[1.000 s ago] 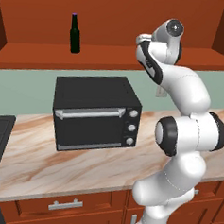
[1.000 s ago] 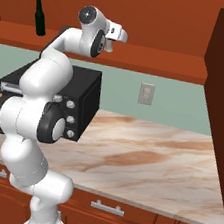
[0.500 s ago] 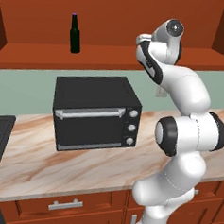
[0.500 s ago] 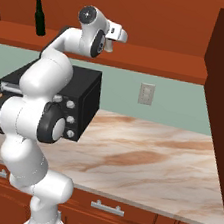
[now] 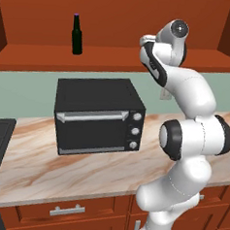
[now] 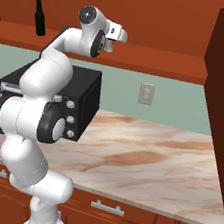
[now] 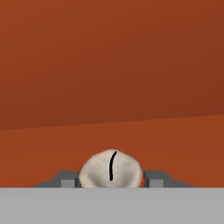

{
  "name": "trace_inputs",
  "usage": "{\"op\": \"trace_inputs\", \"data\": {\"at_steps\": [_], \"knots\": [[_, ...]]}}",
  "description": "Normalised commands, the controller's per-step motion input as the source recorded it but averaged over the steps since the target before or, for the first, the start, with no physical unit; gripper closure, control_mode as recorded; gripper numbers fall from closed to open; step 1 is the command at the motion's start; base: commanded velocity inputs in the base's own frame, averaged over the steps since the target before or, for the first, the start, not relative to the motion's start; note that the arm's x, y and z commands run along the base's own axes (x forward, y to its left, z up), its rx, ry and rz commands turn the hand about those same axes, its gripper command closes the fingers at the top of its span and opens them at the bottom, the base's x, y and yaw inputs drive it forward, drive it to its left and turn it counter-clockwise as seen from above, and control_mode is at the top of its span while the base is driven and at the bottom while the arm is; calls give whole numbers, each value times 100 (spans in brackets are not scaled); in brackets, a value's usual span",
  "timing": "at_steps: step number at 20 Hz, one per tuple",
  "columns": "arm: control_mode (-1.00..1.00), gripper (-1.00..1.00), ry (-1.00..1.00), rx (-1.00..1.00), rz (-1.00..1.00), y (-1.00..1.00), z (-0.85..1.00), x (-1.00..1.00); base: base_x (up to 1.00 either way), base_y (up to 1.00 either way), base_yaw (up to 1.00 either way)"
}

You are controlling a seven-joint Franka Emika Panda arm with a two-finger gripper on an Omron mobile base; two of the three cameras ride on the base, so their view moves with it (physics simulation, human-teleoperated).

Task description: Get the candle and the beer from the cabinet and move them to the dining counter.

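Jaws have drawn in since second ago; arm pose and base views unchanged. Gripper (image 7: 112, 183) narrow, fingers (image 7: 66, 180) flanking candle (image 7: 111, 170), touching its sides as far as hand view shows, inside cabinet (image 7: 109, 65) on shelf. Beer (image 5: 77, 34) upright on same shelf, well to left. Black oven (image 5: 98, 114) on counter (image 6: 143, 159) below.

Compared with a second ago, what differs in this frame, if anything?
Nothing visibly moved in the base views: the arm holds the same pose, reaching into the cabinet, and the beer stands where it did. In the hand view the candle sits between the gripper fingers.
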Motion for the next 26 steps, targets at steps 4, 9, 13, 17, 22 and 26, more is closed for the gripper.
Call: {"op": "trace_inputs", "data": {"at_steps": [4,9,13,17,22,26], "knots": [[-100,100,0,0,0,0,0,0,0,0,0],[-100,100,0,0,0,0,0,0,0,0,0],[-100,100,0,0,0,0,0,0,0,0,0],[-100,100,0,0,0,0,0,0,0,0,0],[-100,100,-1,0,0,0,0,-20,0,0,0],[-100,100,-7,0,1,0,0,-95,0,0,0]]}}
